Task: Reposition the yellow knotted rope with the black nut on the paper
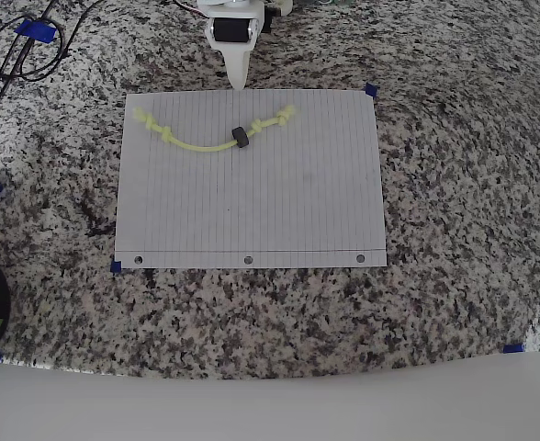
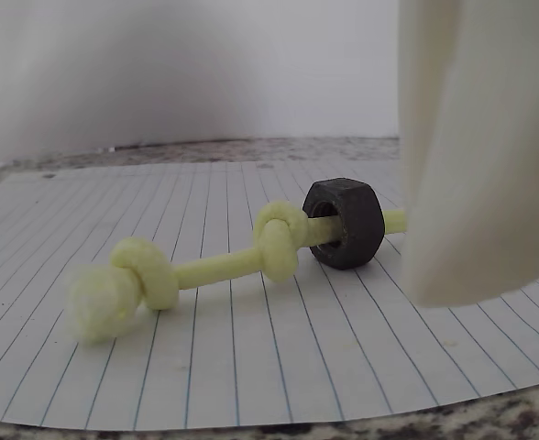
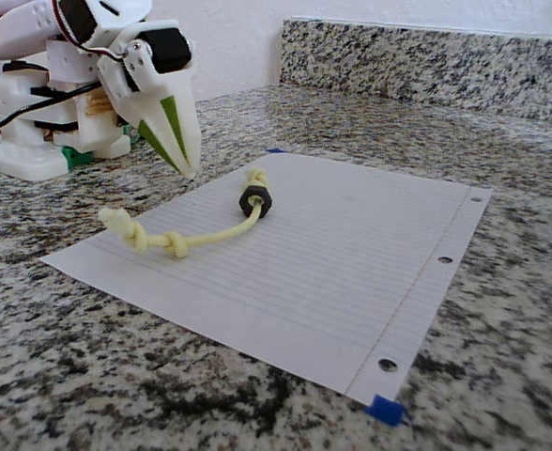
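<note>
The yellow knotted rope [image 1: 206, 140] with its black nut [image 1: 241, 138] lay on the paper [image 1: 252, 202] toward 12 o'clock; the claw [image 1: 239, 75], pressed together, hovered just beyond.

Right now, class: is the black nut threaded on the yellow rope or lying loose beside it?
Threaded. In the wrist view the yellow knotted rope passes through the black nut's hole, emerging both sides.
</note>
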Controlling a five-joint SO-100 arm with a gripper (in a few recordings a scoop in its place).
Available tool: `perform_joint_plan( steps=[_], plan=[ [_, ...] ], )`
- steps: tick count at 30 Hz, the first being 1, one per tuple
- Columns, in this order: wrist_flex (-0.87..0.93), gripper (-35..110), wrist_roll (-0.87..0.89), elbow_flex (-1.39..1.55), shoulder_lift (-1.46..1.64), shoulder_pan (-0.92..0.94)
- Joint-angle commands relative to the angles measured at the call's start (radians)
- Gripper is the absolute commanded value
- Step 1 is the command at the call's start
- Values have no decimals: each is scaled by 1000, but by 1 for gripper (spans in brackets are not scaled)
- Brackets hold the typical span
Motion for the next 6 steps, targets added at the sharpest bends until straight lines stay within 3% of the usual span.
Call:
perform_joint_plan(
  steps=[1,6],
  plan=[
    [-3,0,-6,3,3,-3],
    [-3,0,-6,3,3,-3]
  ],
)
